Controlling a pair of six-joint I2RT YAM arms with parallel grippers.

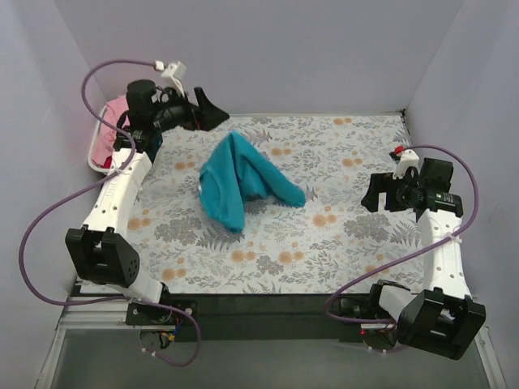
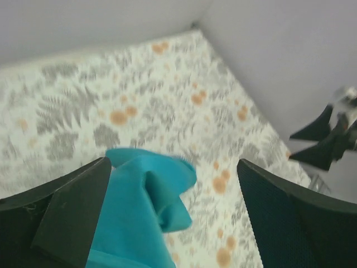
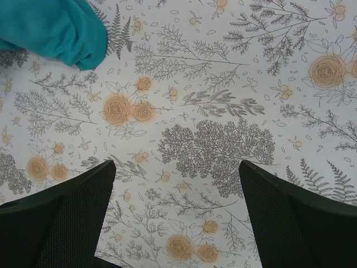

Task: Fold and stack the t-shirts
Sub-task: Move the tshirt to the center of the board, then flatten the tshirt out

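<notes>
Teal t-shirt (image 1: 243, 182) lies in a crumpled heap on the table (image 1: 340, 162), not yet spread flat. So the step in hand is prob. the very start: take hold and flatten it before any fold.

Left gripper (image 1: 212, 113) hangs above the table w/ fingers spread wide and nothing btw them. The shirt is below and in front of it; in its wrist cam the cloth runs behind one finger (image 2: 72, 212). Right gripper (image 1: 373, 194) is also spread and empty. The nearest end of the shirt is ahead of it and to its left, apart from the fingers.

The next move, I judge, calls for both grippers to come down on two edges, e.g. hem or shoulders, and draw the cloth out flat. Soft cloth bunches, so pinching one layer only matters.

Views: only the top cam shows the whole heap, and the pink t-shirt (image 1: 105, 146) in the white basket (image 1: 96, 164) behind the left gripper. The left wrist cam shows the heap's upper folds close, w/ the right gripper far ahead. The right wrist cam shows only one rounded end of the shirt.
</notes>
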